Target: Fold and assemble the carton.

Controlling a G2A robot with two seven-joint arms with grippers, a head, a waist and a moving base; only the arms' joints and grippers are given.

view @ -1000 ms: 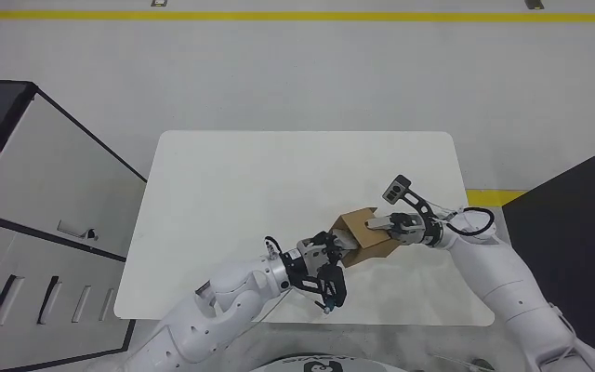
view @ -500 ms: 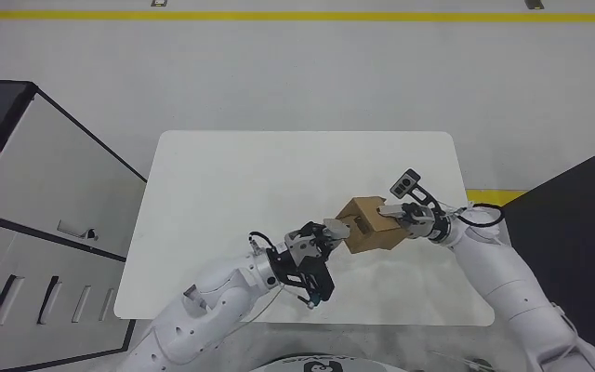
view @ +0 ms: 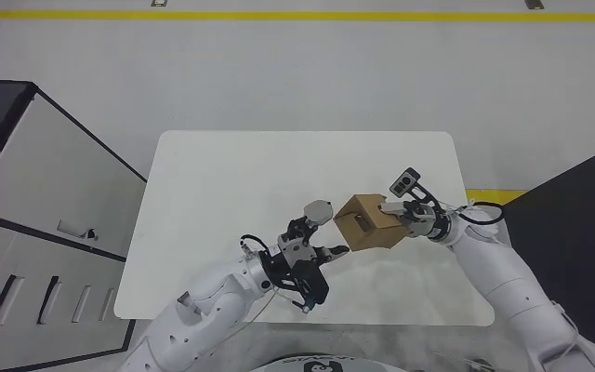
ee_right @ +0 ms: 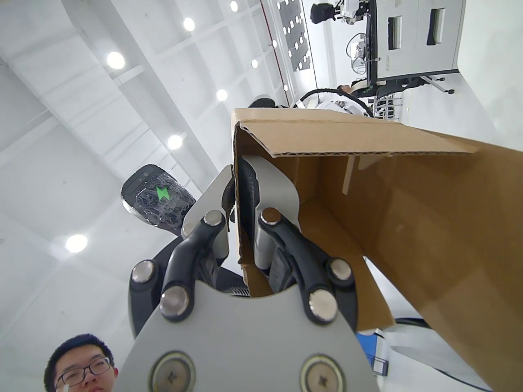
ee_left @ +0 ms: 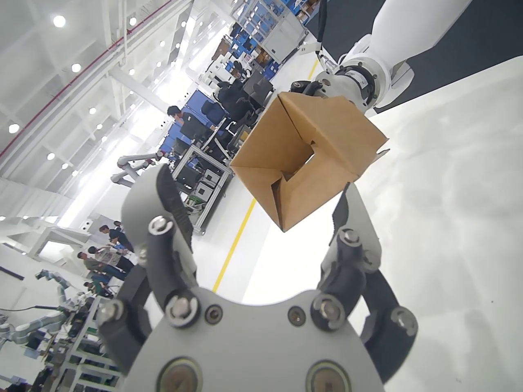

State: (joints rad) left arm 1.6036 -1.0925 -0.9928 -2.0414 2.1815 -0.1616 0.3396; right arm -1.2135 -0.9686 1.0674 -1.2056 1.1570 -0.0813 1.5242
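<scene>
- White table (view: 232, 167) fills the middle of the top view, with pale floor on every side of it.
- Nearest, the left arm comes in over the table's near edge. The left gripper (view: 329, 229) sits just left of the carton (view: 370, 221) with its two fingers (ee_left: 167, 193) spread wide and nothing between them. The left wrist view shows a gap between the fingertips and the cardboard.
- Next out, the brown carton hangs tilted over the near right part of the table. Its folded end faces the left gripper, the flaps overlapping around a small square gap (ee_left: 304, 159) at the centre. Its other end is open.
- On the carton's right side, the right gripper (view: 395, 216) is clamped on one cardboard wall at the open end, one finger (ee_right: 269, 189) inside the box and the other outside.
- Left of the table stands a grey cabinet (view: 56, 177).
- Farthest off, a yellow line (view: 279, 16) runs across the floor.
</scene>
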